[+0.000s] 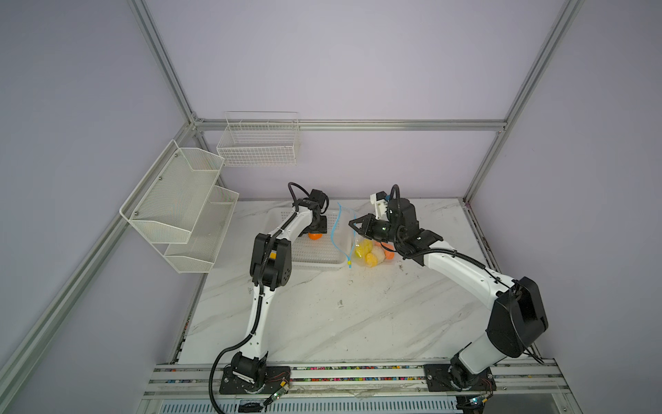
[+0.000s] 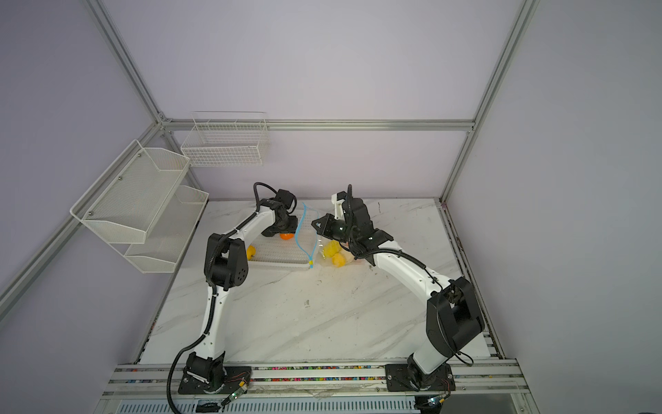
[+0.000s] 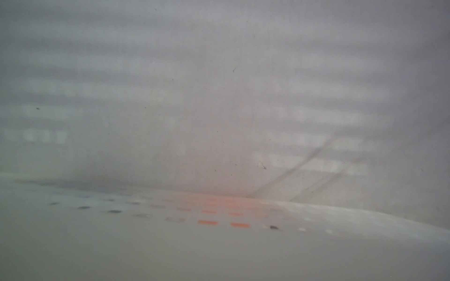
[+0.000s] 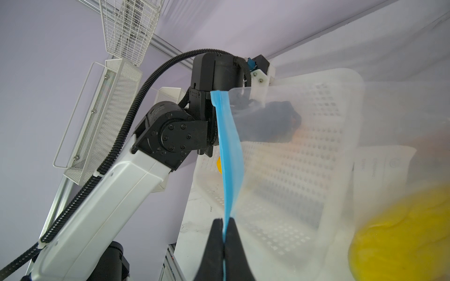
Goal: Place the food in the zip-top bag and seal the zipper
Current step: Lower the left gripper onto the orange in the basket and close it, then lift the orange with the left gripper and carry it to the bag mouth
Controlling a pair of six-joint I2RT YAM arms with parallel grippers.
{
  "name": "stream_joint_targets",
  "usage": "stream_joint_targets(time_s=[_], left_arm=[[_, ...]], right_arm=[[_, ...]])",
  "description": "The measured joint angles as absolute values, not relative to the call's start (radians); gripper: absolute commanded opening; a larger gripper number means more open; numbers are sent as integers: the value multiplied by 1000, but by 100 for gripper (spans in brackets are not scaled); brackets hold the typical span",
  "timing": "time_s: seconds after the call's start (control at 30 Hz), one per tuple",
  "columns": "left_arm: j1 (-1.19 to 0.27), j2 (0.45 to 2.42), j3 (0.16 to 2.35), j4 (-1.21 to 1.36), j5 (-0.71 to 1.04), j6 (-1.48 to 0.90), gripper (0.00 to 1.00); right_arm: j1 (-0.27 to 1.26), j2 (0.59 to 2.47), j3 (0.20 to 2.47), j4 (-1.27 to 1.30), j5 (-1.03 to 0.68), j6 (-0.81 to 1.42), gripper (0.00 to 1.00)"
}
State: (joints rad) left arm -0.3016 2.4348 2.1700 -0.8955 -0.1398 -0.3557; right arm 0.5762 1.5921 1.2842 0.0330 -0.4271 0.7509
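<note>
"Right pincer (image 4: 224, 220) clamped on the zipper (image 4: 229, 146), zip-top bag (image 4: 382, 163) held open — left pincer (image 1: 317, 231)?"
"Directly over orange food (image 1: 315, 236) in the basket (image 1: 308, 252), beside that mouth — its spread I cannot tell."

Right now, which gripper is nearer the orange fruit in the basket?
Left. The left gripper hangs over the orange fruit in the basket; the right gripper is off to its side, pinching the zipper.
</note>
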Motion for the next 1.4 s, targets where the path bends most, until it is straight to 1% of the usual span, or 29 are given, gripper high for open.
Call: stream_joint_targets(time_s=[0.17,0.3,0.63,0.83,1.0,1.17,1.4], left_arm=[[-301,2419,2164,-908,-121,-366,56],[-301,2365,2128,-910,-98,-384,55],[-302,2136,1958,-882,-46,-428,54],[-302,2009,1808,-851,-4,-443,53],[-302,1857,1698,-836,27,-455,54],[-303,1732,1644,-820,68,-472,54],[-310,1613,1581,-818,109,-474,54]], right_arm=[[576,1592,1284,33,-427,751,0],[576,1592,1284,33,-427,751,0],[576,1590,1282,33,-427,751,0],[576,1589,1279,33,-426,751,0],[576,1589,1279,33,-424,751,0],[576,1589,1279,33,-424,751,0],[576,1589,1279,32,-424,751,0]])
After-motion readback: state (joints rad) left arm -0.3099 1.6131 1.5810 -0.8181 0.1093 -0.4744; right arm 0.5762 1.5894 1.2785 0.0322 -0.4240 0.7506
